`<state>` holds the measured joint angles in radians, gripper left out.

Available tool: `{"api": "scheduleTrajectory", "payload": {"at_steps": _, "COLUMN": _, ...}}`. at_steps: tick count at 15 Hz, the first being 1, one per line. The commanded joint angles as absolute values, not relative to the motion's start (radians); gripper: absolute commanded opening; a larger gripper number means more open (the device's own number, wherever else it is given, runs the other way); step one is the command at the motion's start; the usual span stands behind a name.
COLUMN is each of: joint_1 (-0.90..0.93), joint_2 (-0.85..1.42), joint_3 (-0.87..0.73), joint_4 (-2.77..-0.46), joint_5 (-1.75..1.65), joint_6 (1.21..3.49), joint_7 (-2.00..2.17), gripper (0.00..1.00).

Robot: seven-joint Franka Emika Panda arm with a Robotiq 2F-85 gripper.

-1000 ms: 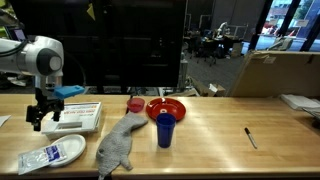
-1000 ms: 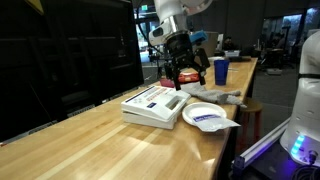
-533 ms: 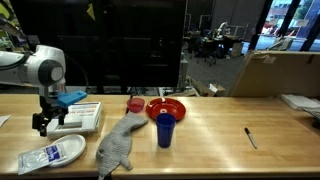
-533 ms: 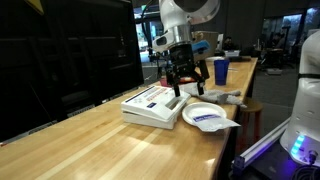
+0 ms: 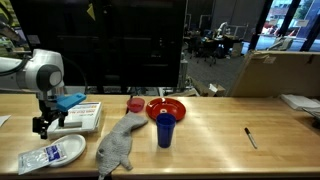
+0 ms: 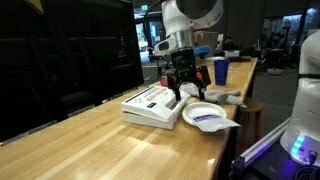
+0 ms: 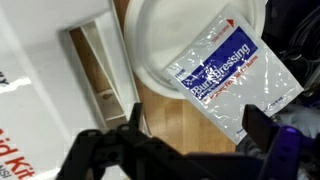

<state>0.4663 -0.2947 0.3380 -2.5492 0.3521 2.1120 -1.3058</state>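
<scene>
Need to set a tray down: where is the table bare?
Bare wood runs from the blue cup to the pen, and on past the pen along the table. Crowded: the open gripper hangs over the white box and plate, with the grey cloth and red bowl close by.
</scene>
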Motion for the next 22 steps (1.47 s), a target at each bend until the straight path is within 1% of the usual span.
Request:
{"api": "scheduleTrajectory", "payload": {"at_steps": 1, "joint_1": 0.482, "joint_2": -0.333, "joint_3": 0.344, "joint_4": -2.586, "joint_5": 0.322, "joint_6": 2.186, "joint_7": -1.269, "gripper": 1.00}}
{"api": "scheduleTrajectory", "payload": {"at_steps": 7, "joint_1": 0.494, "joint_2": -0.323, "joint_3": 0.344, "joint_4": -2.609, "joint_5": 0.291, "joint_6": 2.262, "joint_7": -1.231, "gripper": 1.00}}
{"api": "scheduleTrajectory", "payload": {"at_steps": 17, "joint_1": 0.530, "joint_2": -0.316, "joint_3": 0.339, "joint_4": -2.605, "joint_5": 0.297, "joint_6": 2.241, "joint_7": -1.232, "gripper": 1.00}}
{"api": "scheduleTrajectory", "payload": {"at_steps": 22, "joint_1": 0.511, "joint_2": -0.301, "joint_3": 0.332, "joint_4": -2.580, "joint_5": 0.249, "joint_6": 2.240, "joint_7": -1.241, "gripper": 1.00}}
